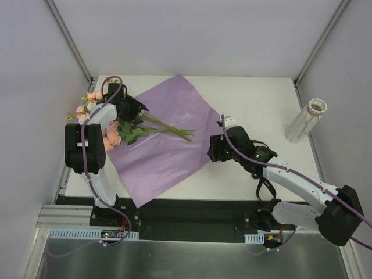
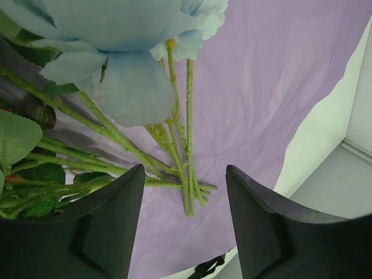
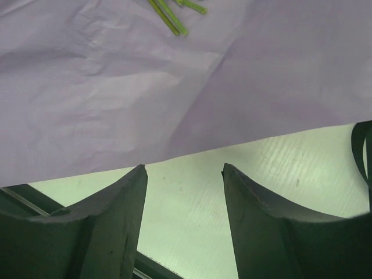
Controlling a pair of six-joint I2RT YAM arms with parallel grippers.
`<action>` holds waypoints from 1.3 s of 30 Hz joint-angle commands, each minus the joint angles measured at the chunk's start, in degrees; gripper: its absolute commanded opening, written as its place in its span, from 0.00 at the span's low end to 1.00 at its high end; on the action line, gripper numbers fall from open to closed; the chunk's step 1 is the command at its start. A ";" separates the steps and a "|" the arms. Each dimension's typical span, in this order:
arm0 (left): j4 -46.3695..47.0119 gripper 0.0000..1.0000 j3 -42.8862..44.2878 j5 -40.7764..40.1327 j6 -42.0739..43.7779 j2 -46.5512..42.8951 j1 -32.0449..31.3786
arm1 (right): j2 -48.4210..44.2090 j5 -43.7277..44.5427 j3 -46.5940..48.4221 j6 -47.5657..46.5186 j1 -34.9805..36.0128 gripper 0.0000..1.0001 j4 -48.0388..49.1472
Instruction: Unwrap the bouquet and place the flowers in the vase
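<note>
The paper (image 1: 168,151) lies unfolded and flat on the table (image 1: 256,99), covering its left and centre area. The flowers (image 1: 113,138) lie on the left part of the paper, blooms at the table's left edge and stem ends pointing toward the centre. The left gripper (image 2: 185,170) is positioned above the stems, beside a pale blue bloom (image 2: 116,35), jaws apart and holding nothing. The right gripper (image 3: 183,167) is at the paper's right edge, over bare table, jaws apart and empty. The vase (image 1: 306,120) is near the table's right edge, well apart from the flowers.
</note>
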 commanded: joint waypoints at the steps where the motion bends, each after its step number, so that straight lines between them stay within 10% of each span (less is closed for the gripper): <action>1: 4.38 0.57 -0.22 -0.98 -1.05 0.34 0.18 | -1.34 3.88 -0.19 -1.88 -0.15 0.57 -2.64; 9: 8.69 0.30 0.28 5.17 0.62 6.57 0.18 | 0.59 1.07 2.88 -1.71 -0.15 0.57 -1.77; 39: 10.28 0.42 -10.79 3.34 -8.54 -4.49 -1.22 | 8.06 -4.12 4.11 2.42 0.82 0.56 1.13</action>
